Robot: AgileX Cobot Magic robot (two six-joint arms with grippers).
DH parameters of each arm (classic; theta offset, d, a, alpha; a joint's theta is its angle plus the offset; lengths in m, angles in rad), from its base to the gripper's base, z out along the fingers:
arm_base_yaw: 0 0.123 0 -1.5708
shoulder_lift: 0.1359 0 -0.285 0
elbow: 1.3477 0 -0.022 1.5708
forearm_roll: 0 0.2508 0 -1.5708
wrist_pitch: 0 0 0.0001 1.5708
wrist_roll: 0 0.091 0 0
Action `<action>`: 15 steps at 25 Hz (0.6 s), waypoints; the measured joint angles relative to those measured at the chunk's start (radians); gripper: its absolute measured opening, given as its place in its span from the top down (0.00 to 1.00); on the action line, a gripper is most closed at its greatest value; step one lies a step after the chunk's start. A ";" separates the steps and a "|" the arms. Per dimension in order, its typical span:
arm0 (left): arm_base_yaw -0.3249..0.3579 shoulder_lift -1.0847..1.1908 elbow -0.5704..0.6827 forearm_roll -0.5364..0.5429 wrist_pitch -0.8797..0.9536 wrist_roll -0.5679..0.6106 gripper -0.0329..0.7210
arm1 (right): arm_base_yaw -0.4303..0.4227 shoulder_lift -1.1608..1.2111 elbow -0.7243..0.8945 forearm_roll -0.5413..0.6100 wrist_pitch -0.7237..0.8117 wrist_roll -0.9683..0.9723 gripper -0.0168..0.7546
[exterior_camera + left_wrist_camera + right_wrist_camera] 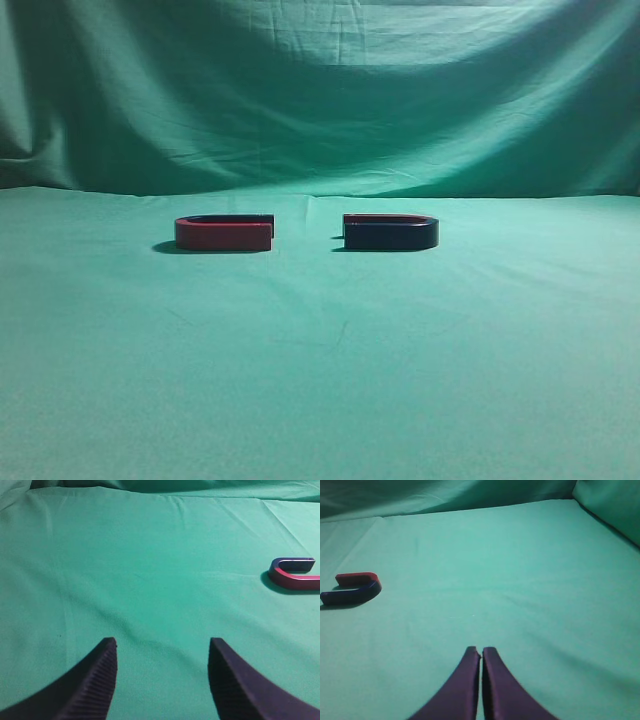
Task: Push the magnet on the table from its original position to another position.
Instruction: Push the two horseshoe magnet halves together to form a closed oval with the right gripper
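Note:
The magnet (390,232) is a U shape with a dark navy near arm and a red far arm. It lies flat on the green table (320,380), right of centre, with its open end facing left. It also shows far left in the right wrist view (352,588). My right gripper (481,650) is shut and empty, well to the right of the magnet and nearer the camera. My left gripper (162,642) is open and empty over bare cloth. Neither gripper shows in the exterior view.
A U-shaped magnet (225,233) of the same size, with a red near arm and a navy far arm, lies left of the other one, their open ends facing each other across a gap. It also shows at the right edge of the left wrist view (295,575). A green draped backdrop (320,90) rises behind the table.

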 joint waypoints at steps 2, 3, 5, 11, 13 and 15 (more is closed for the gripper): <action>0.000 0.000 0.000 0.000 0.000 0.000 0.46 | 0.000 0.000 0.000 0.000 0.000 0.000 0.98; 0.000 0.000 0.000 0.000 0.000 0.000 0.46 | 0.000 0.000 0.000 0.000 0.000 0.000 0.98; 0.000 0.000 0.000 0.000 0.000 0.000 0.46 | 0.000 0.000 0.000 0.000 0.000 0.000 0.98; 0.000 0.000 0.000 0.000 0.000 0.000 0.46 | 0.000 0.000 0.000 0.000 0.000 0.000 0.98; 0.000 0.000 0.000 0.000 0.000 0.000 0.46 | 0.000 0.000 0.000 0.000 0.000 0.000 0.98; 0.000 0.000 0.000 0.000 0.000 0.000 0.46 | 0.000 0.000 0.000 0.000 0.000 0.000 0.98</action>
